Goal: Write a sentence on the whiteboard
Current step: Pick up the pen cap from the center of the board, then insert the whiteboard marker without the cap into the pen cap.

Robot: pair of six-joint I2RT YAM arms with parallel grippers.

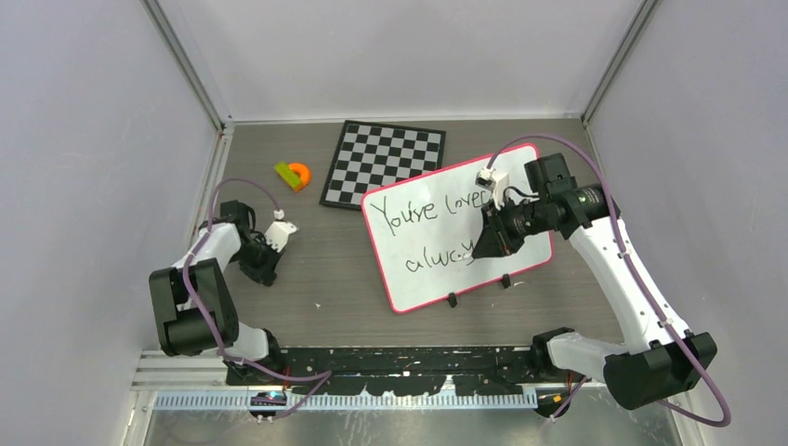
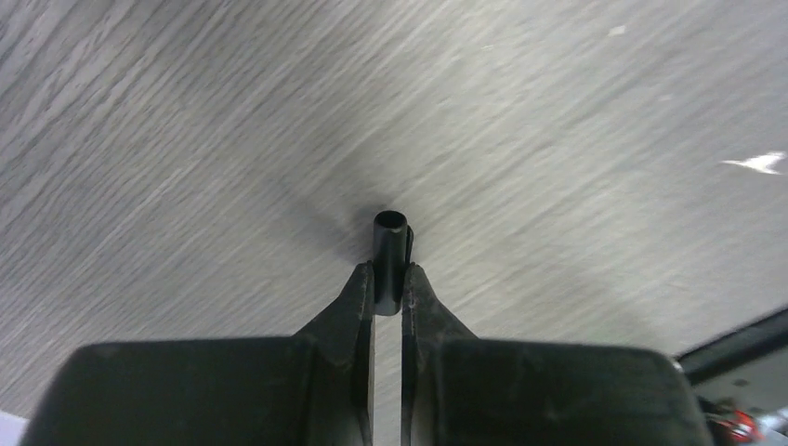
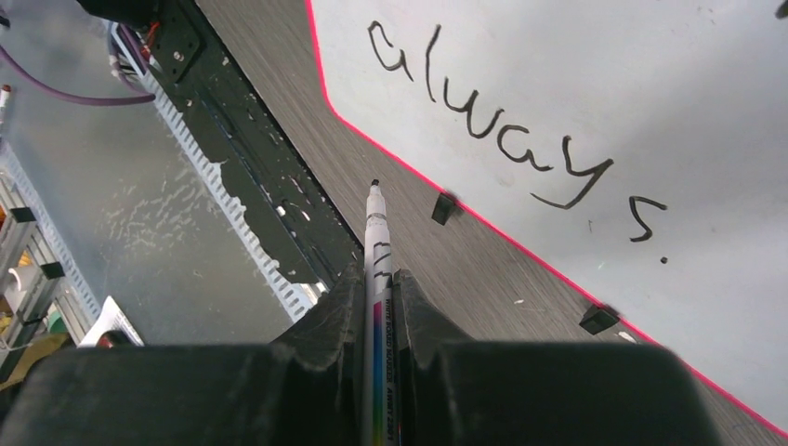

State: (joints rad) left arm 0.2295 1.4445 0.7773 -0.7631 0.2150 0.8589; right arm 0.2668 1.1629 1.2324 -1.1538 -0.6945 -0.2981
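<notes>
Where the two arms are bolted to the black rail (image 1: 409,362) at the near edge, the left arm folds back over the left side of the grey table (image 1: 316,251). The left gripper (image 2: 388,279) is pinched tight on a short black tube (image 2: 390,249), perhaps a marker cap, standing upright with its open end towards the wrist camera. The right arm reaches forward from the near right corner. The right gripper (image 3: 376,283) is clamped on a white marker (image 3: 376,242), whose black tip points out past the fingers.

Just beyond the rail, right of centre, lies the whiteboard (image 1: 437,269), flat and turned at a slant, its pink-red frame showing all round. Two small black clips (image 1: 452,299) sit on its near long edge. The sentence (image 1: 432,218) runs in two lines, "You're loved" above "always.", with the right gripper partly covering the line ends from above.

Behind the whiteboard a checkerboard (image 1: 384,163) lies flat, its near corner touching or tucked under the board's far edge. Left of it sits an orange and green object (image 1: 295,175).
</notes>
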